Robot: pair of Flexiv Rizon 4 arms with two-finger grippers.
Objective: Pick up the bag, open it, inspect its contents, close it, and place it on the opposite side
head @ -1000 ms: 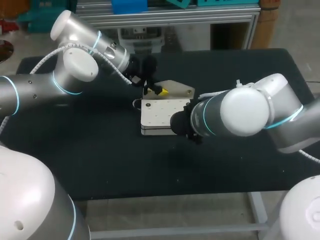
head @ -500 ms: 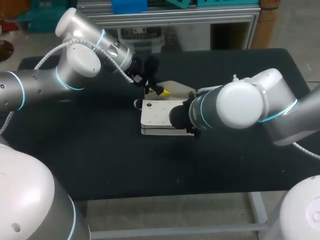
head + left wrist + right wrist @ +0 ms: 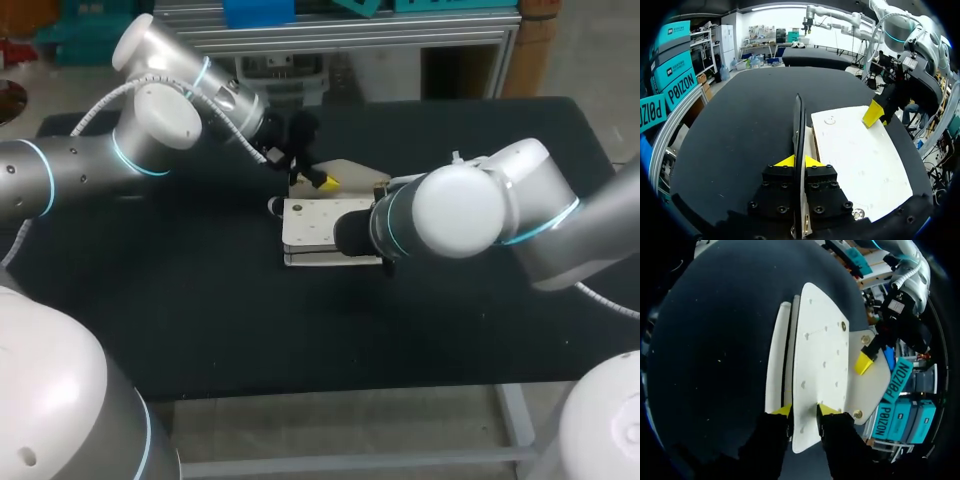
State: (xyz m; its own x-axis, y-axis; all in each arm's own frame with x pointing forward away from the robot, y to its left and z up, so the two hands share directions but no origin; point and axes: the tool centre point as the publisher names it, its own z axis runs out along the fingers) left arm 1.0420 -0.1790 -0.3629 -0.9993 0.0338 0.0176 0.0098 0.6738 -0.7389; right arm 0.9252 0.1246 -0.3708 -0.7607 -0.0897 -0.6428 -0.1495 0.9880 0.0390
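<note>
The bag (image 3: 315, 225) is a flat cream pouch lying mid-table. Its flap (image 3: 355, 172) is lifted at the far side. My left gripper (image 3: 800, 161) is shut on that flap's thin edge (image 3: 798, 125), which stands upright between the yellow tips. In the head view the left gripper (image 3: 318, 182) hangs over the bag's far edge. My right gripper (image 3: 804, 411) is at the bag's right end, its fingers closing on the upper panel (image 3: 820, 350), one on each side. A lower layer (image 3: 776, 355) lies apart beside it. The right wrist hides these fingers in the head view.
The black table (image 3: 200, 320) runs wide around the bag on both sides. Its front edge (image 3: 330, 392) lies well short of the bag. Both arms meet over the middle, close together.
My right arm has moved left to the bag's right end, and its fingers are closing from wide open onto the upper panel. The left gripper keeps its hold on the flap.
</note>
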